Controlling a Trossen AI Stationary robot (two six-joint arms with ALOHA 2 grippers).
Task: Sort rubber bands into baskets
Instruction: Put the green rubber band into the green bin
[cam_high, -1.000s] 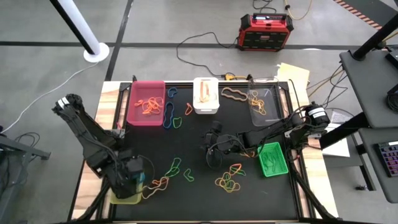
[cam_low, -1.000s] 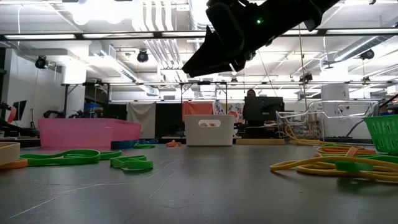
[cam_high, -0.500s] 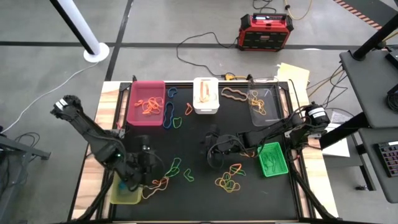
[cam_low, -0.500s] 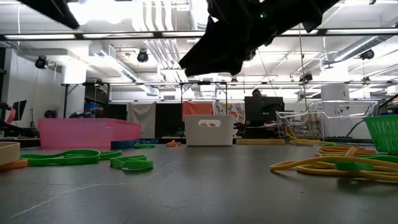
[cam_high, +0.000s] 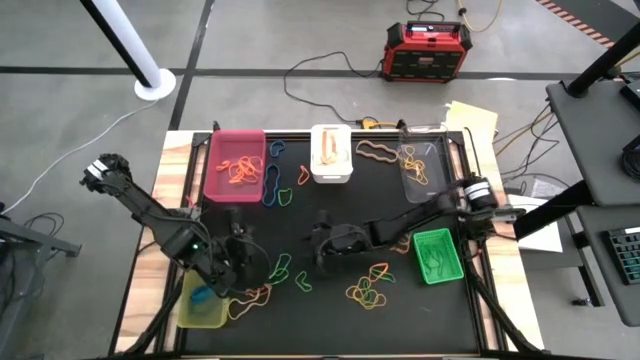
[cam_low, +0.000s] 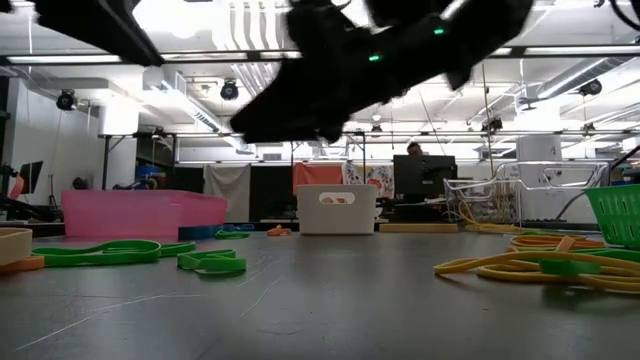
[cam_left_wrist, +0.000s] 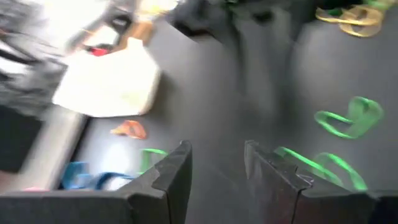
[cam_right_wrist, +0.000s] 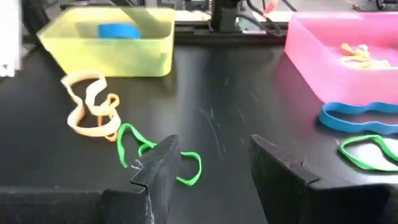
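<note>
Black-topped work table (cam_high: 330, 215) with wooden side edges: carries five small plastic baskets and scattered elastic bands

Baskets:
- pink-magenta rectangular basket (cam_high: 236, 166), far left of the table, with orange bands inside; also seen in the right wrist view (cam_right_wrist: 336, 53)
- white rectangular basket (cam_high: 331, 153), far centre, with an orange band inside
- clear rectangular basket (cam_high: 424, 165), far right, with a few bands inside
- bright green slatted basket (cam_high: 438, 256), near right, with green bands inside
- yellow-green translucent basket (cam_high: 202, 304), near left corner, with one blue band (cam_right_wrist: 119, 30) lying inside

Loose rubber bands:
- cluster of orange, yellow and tan loops (cam_high: 368, 287), near centre of the table
- green loops (cam_high: 281, 267), left of that cluster
- tan and orange loop (cam_right_wrist: 92, 111), just beside the yellow-green basket
- blue loop (cam_high: 271, 183) and green loop (cam_high: 284, 196), just beside the pink-magenta basket
- tan loop (cam_high: 377, 151), between the white and clear baskets

Grippers:
- left gripper (cam_high: 250, 260), above the table just beside the yellow-green basket; fingers (cam_left_wrist: 171, 180) parted to a narrow gap, nothing between them
- right gripper (cam_high: 325, 245), above the middle of the table, near the green loops; fingers (cam_right_wrist: 161, 165) spread wide, nothing between them

Beyond the table: red-and-black power box (cam_high: 428, 51) on the floor
</note>
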